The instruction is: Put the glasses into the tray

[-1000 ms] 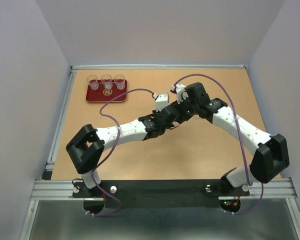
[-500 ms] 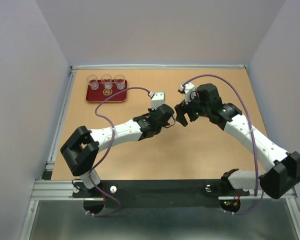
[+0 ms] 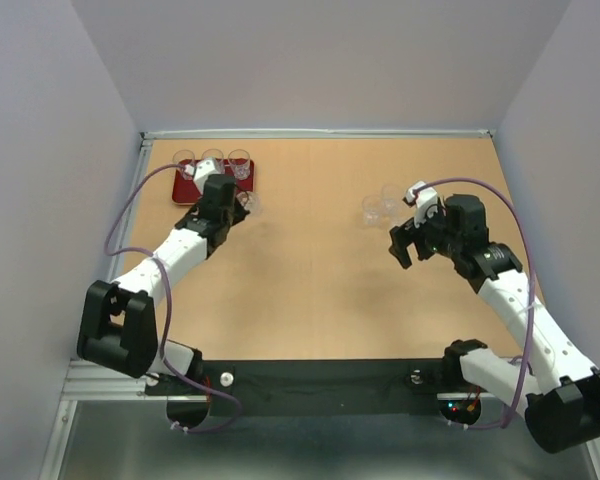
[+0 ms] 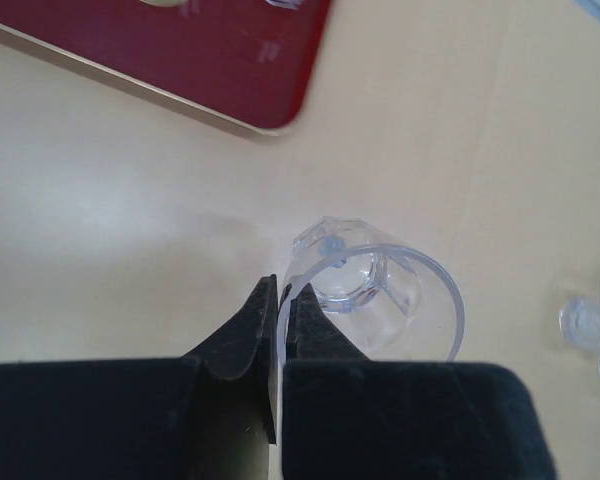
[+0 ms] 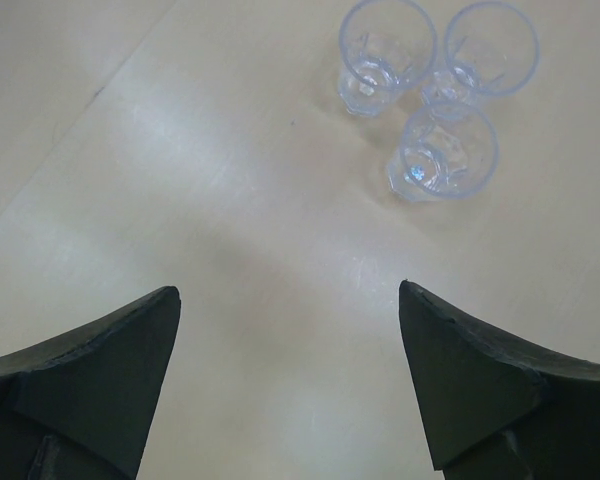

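1. Arms that met over the middle of the tan wooden desk (image 3: 310, 280) half a second ago are now well apart. The left arm has swung to the far left corner, and the right arm has drawn back to the right side.
2. Clamped shut, the left hand (image 4: 278, 300) pinches the rim of a small clear faceted drinking glass (image 4: 370, 290), with one finger inside the wall and one outside. This carried glass sits just beside the near right corner of the flat dark red rectangular tray (image 4: 220, 60). It is over bare desk, outside the tray's raised rim.
3. Spread wide, the right hand (image 5: 290, 350) holds nothing. A cluster of three clear round cups (image 5: 445, 150) stands on the desk just beyond its fingertips, the cups pressed close together.
4. Along the tray's far edge stands a row of three more clear cups (image 3: 212, 158), in the same place as a second ago.
5. Hidden or unclear:
   - From above, the left wrist covers much of the tray, including its centre.
   - From above, the carried glass is only a faint shine at the tip of the hand.
   - I cannot tell whether its base touches the desk.
   - In the left wrist view the top edge cuts the tray off.
   - In that view the cluster is only a blur at the right edge.
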